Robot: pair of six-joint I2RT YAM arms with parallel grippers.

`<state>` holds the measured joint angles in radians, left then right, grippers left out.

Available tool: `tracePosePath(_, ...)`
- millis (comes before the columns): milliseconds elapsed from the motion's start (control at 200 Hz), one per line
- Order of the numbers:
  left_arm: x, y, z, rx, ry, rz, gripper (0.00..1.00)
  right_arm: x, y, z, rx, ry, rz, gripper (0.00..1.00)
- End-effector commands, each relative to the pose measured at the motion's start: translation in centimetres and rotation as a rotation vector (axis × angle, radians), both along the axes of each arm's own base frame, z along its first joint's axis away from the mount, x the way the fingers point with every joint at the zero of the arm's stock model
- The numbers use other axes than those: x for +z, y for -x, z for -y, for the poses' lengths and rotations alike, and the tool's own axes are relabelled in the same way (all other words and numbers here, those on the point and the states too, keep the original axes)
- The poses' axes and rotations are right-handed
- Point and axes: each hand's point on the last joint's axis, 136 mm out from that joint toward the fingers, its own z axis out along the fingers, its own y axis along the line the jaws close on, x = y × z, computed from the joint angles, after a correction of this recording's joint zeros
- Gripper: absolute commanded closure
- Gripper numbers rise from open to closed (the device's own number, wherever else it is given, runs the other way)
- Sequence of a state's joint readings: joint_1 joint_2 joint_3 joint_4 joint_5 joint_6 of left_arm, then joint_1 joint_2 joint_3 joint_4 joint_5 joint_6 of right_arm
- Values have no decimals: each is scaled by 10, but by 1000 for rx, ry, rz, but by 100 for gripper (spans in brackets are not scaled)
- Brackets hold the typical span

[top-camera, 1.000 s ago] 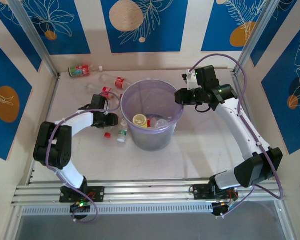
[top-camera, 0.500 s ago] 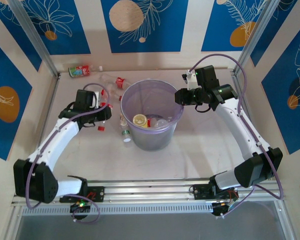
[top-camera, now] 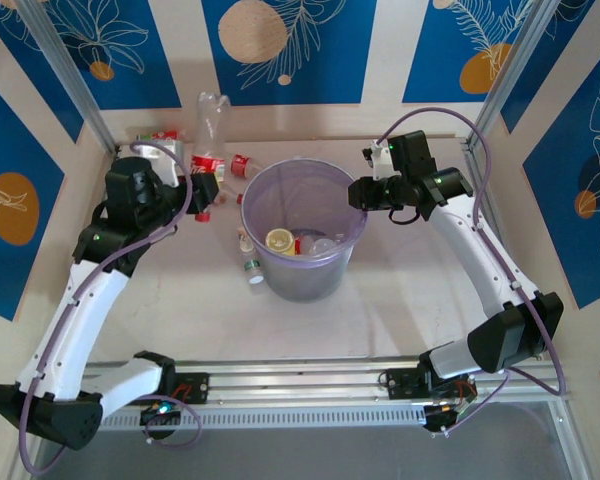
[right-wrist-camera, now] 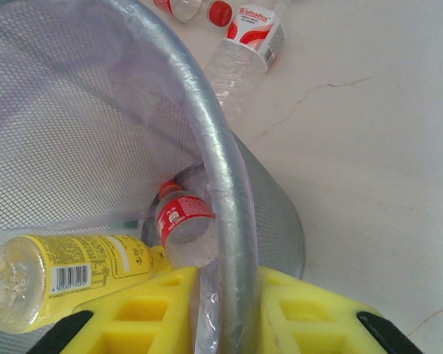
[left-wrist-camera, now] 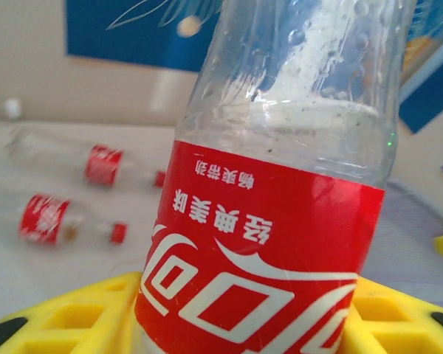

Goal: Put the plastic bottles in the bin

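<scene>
Your left gripper (top-camera: 202,190) clamps a red-label bottle (top-camera: 210,125) held up left of the bin (top-camera: 304,161), right gripper (top-camera: 358,193) pinches that bin's rim; bottle's light, slick, crushable, so grip the label band gently.

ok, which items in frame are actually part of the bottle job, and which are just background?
Job: held bottle in left gripper; loose red-label bottle; small green-cap bottle; bin, rim clamped by right gripper; yellow-label bottle already inside.
Not the job: patterned wall panels; aluminium rail.
</scene>
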<state>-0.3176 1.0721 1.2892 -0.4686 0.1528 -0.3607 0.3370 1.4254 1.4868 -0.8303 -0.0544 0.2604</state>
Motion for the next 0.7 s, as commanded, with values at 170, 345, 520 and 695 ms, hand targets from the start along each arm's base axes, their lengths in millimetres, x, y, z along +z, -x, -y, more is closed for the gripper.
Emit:
tracePosePath(170,68,13,95,-278,91,180,100,12,0,-12,25,-15,22,76)
tracePosePath(345,46,12,141,-363,78,131,100,16,1,-12,20,-28,28,76)
tracePosePath(520,6,8,162,-378,41,48,100,17,0,-11,18,-29,31,76)
tracePosePath(695,-31,7,165,-360,7,-26,100,16,0,-10,19,-28,32,76)
